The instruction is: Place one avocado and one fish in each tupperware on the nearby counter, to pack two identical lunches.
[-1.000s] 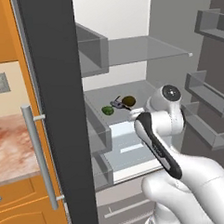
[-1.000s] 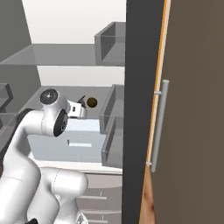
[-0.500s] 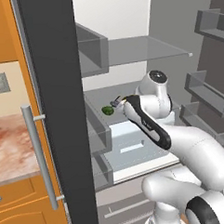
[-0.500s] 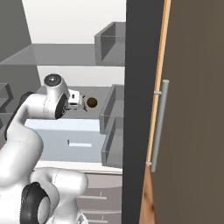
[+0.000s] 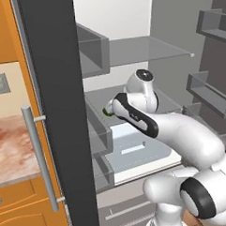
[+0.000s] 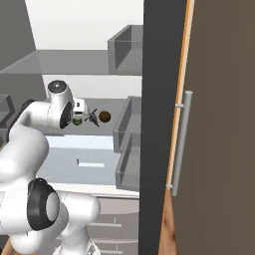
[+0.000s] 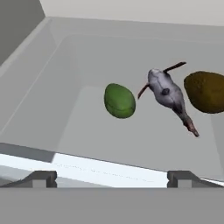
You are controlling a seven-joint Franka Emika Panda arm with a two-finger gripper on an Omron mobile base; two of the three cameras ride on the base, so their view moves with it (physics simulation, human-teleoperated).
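Our end effector (image 7: 112, 178) stands wide and empty, facing the fridge shelf (image 7: 87, 131). The green avocado (image 7: 119, 100) lies straight ahead; the grey fish (image 7: 168, 95), lying diagonally, is just right of that avocado.

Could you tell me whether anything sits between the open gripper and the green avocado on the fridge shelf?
Nothing visible does. In the hand view, bare shelf floor lies between the gripper and the green avocado. The grey fish lies apart to one side of it, with the brown avocado beyond.
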